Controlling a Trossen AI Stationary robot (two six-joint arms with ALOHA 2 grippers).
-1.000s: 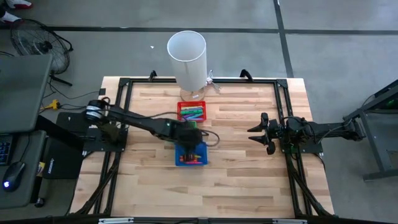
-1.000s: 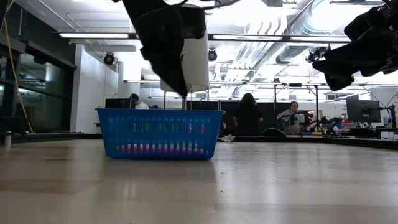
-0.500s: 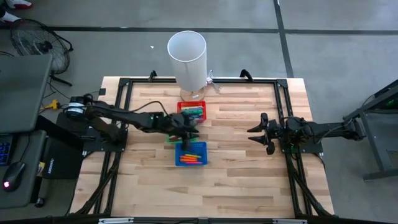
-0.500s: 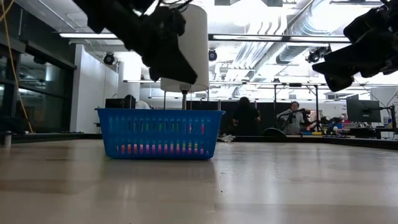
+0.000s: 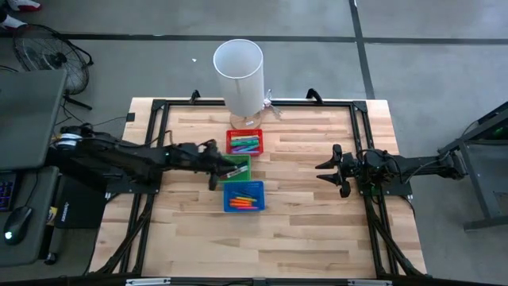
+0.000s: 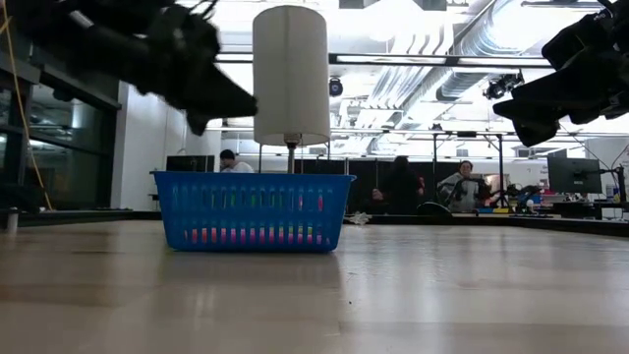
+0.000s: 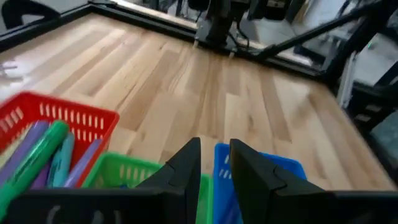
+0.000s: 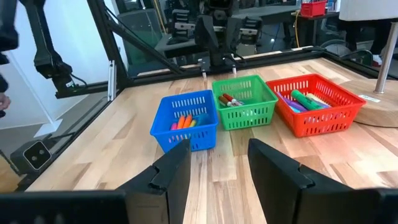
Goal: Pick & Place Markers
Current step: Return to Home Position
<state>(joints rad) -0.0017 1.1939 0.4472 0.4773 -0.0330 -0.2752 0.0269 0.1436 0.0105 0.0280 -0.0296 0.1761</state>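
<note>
While markers lie in bins, left hand above green bin

From above, the left gripper covers only part of the green bin, so markers can still be seen there. At table height the blue bin hides the other two, its markers show only as coloured smears through the mesh, and the left arm is a dark blur. The left wrist view cuts off the red bin, and the fingers hide parts of the green and blue bins.
</note>
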